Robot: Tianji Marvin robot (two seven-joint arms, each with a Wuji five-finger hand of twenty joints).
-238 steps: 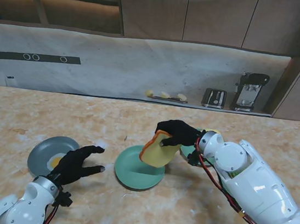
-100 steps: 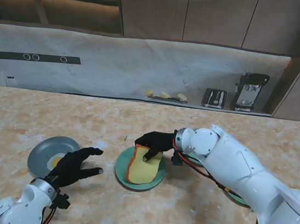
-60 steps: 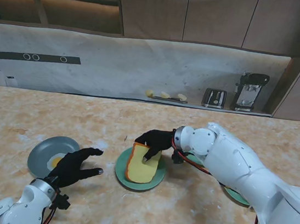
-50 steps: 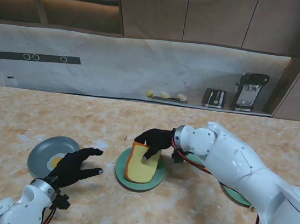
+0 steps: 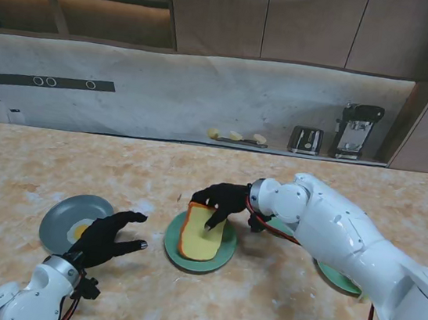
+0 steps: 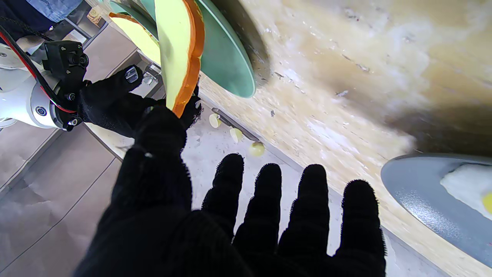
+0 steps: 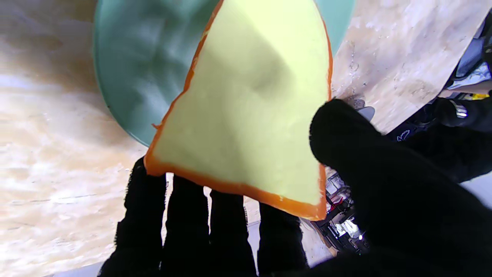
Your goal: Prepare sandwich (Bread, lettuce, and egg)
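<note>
A bread slice (image 5: 202,234) with an orange crust leans on the green plate (image 5: 220,260) at the table's middle, its far edge raised. My right hand (image 5: 221,199) is opening on that far edge. In the right wrist view the fingers (image 7: 226,231) sit under the bread slice (image 7: 246,107) and the thumb is on top, over the green plate (image 7: 127,77). My left hand (image 5: 110,233) hovers open, fingers spread, between the two plates. To its left a grey plate (image 5: 60,217) holds a fried egg (image 5: 80,231). The egg (image 6: 469,186) also shows in the left wrist view.
A second green plate (image 5: 338,280) lies to the right, mostly hidden under my right forearm. A toaster (image 5: 305,139) and a coffee machine (image 5: 356,131) stand on the back counter, beyond the table's far edge.
My right hand has carried the bread slice down from the air onto the green plate and tipped it flatter. The left hand has stayed in place.
</note>
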